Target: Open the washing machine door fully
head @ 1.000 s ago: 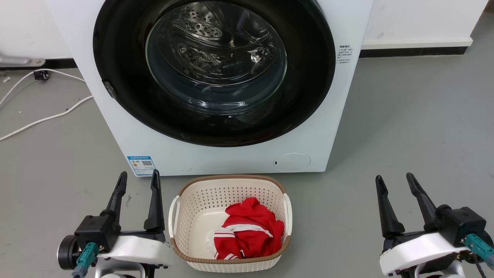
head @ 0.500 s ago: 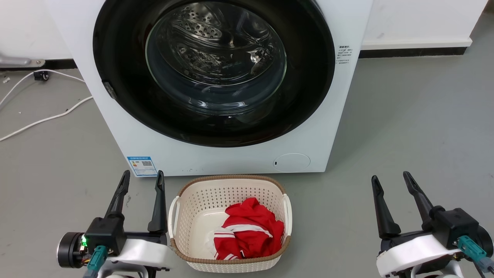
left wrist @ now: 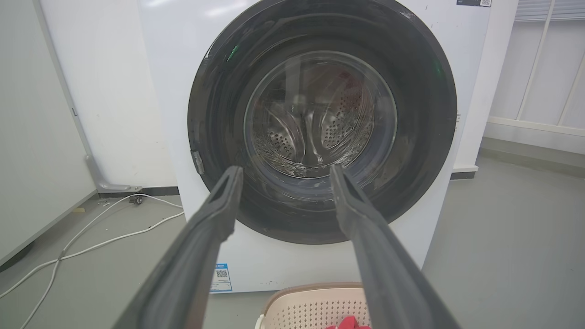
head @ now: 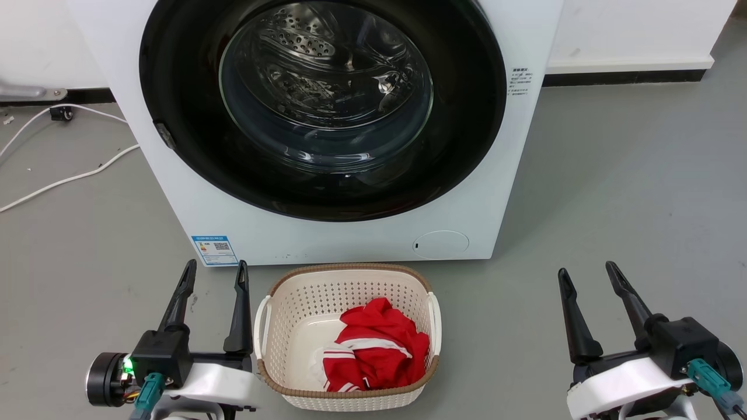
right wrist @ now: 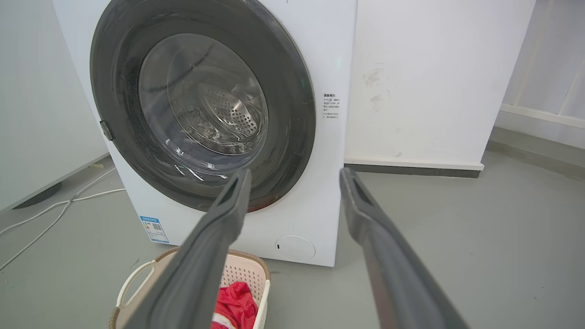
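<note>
Two grippers have barely moved over the last second: the left gripper [head: 215, 267] hardly at all, the right gripper [head: 586, 269] slightly left, each with fingers spread and empty. Beyond the basket, the door [head: 467, 116] looks shut against the machine [head: 350, 239], untouched, so opening has not begun.

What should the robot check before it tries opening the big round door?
1. Left gripper open and empty: ok.
2. Right gripper open and empty: ok.
3. Washing machine door shut, nothing touching it: ok.
4. Grey catch on the door's left edge in plain view: ok.
5. Laundry basket on the floor before the machine, clear of the door's swing: cannot tell.
</note>
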You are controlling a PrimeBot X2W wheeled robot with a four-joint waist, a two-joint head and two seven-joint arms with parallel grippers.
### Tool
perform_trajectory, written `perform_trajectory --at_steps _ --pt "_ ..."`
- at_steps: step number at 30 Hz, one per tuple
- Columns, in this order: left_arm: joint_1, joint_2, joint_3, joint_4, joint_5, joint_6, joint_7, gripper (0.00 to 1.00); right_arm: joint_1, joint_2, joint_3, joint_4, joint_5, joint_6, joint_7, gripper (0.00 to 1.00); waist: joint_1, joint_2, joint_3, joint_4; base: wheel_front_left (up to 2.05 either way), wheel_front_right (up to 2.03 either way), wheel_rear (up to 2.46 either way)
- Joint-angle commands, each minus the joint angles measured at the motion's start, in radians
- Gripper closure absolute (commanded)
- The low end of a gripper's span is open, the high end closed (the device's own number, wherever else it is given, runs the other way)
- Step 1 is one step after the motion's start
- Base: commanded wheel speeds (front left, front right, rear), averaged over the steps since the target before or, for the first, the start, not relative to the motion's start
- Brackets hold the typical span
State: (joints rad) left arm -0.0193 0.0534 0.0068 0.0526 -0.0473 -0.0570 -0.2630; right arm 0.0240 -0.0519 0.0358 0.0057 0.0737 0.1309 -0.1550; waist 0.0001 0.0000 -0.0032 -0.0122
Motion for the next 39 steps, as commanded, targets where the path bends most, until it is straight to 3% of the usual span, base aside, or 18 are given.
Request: perform_trajectory --at_steps 1,9,10,12,15,17,26,29,33,39 --pt "0.012 0.0 0.002 0.001 0.0 0.003 -0.002 0.0 0.003 0.003 0.0 0.002 0.005 0.0 -0.005 0.0 -0.0001 0.0 0.0 0.0 0.0 0.0 0.0" --pt "0.01 -0.001 0.005 -0.001 0.005 0.001 -0.002 0.0 0.0 0.003 -0.003 0.009 0.016 0.0 -0.006 0.0 -0.0001 0.0 0.002 -0.001 0.0 0.0 0.0" --pt "0.01 -0.002 0.005 -0.001 0.005 0.001 -0.002 0.0 -0.001 0.003 -0.002 0.008 0.022 0.0 -0.011 0.38 -0.0001 0.0 0.003 -0.002 0.0 0.0 0.0" --pt "0.011 -0.002 0.006 -0.001 0.006 0.002 -0.002 0.0 0.0 0.003 0.0 0.01 0.029 0.0 -0.013 1.0 -0.0001 0.0 0.003 -0.003 0.0 0.0 0.0" --pt "0.011 -0.002 0.005 -0.002 0.006 0.002 -0.002 0.0 -0.002 0.003 0.001 0.004 0.051 0.0 -0.025 1.0 -0.0001 0.0 0.004 -0.005 0.0 0.0 0.0" --pt "0.011 -0.002 0.004 -0.002 0.006 0.002 -0.002 0.0 -0.001 0.003 0.007 0.004 0.142 0.0 -0.038 1.0 -0.0001 0.0 0.005 -0.005 0.0 0.0 0.0" --pt "0.011 -0.003 0.008 -0.006 0.004 0.004 -0.002 0.0 -0.058 0.002 0.032 -0.049 1.117 0.0 -0.108 1.0 -0.0001 0.0 0.011 -0.011 0.0 0.0 0.0" --pt "0.005 -0.003 0.015 -0.01 0.003 0.005 -0.002 0.0 -0.096 0.001 -0.012 -0.07 1.331 0.0 -0.109 1.0 -0.0001 0.0 0.019 -0.016 0.0 0.0 0.0" --pt "-0.013 -0.003 0.02 -0.017 -0.007 0.001 -0.002 0.0 -0.172 0.002 -0.06 -0.083 1.486 0.0 -0.109 1.0 -0.0001 0.0 0.045 -0.019 0.0 0.0 0.0" --pt "-0.051 -0.003 0.03 -0.031 -0.01 -0.004 -0.002 0.0 -0.33 -0.031 -0.103 -0.048 1.521 0.0 -0.092 1.0 -0.0001 0.0 0.107 -0.018 0.0 0.0 0.0"
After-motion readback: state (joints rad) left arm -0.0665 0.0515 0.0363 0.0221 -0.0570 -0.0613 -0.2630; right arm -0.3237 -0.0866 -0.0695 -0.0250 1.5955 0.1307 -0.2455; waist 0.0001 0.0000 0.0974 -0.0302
